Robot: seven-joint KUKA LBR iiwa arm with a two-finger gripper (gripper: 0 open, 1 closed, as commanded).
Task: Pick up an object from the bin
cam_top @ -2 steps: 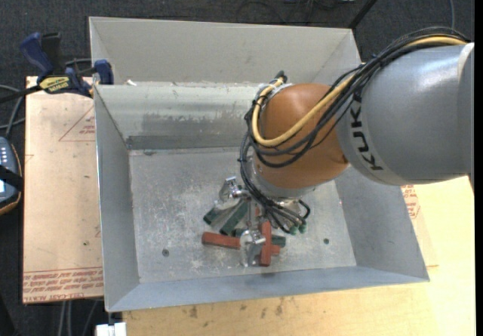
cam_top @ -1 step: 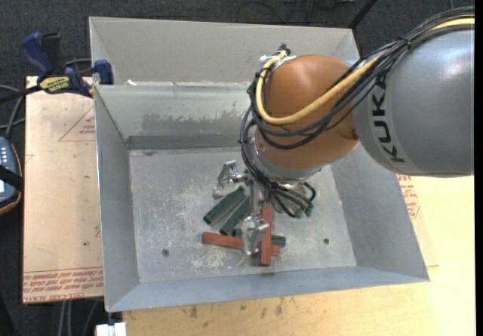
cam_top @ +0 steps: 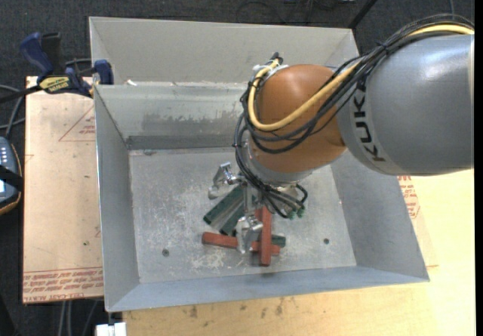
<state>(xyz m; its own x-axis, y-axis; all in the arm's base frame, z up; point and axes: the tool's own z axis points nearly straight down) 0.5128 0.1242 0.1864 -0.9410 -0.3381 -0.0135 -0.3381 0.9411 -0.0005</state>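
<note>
My gripper [cam_top: 236, 204] hangs under the arm near the middle of the bin floor, low over a small cluster. It stands open: one silver fingertip [cam_top: 224, 174] is at the upper left, the other at the lower right beside the red sticks. A dark green bar [cam_top: 225, 210] lies slantwise on the floor between them, not clamped. A red stick [cam_top: 265, 245] lies lengthwise just right of the lower fingertip. Another red stick [cam_top: 218, 238] lies flat to the left of it. A short dark green piece [cam_top: 277, 239] crosses under the first red stick.
Small green cable fittings peek out under the arm's right side. The arm's orange cover and cables hide the bin floor behind the gripper. The sloped grey walls rise on all sides of the cluster.
</note>
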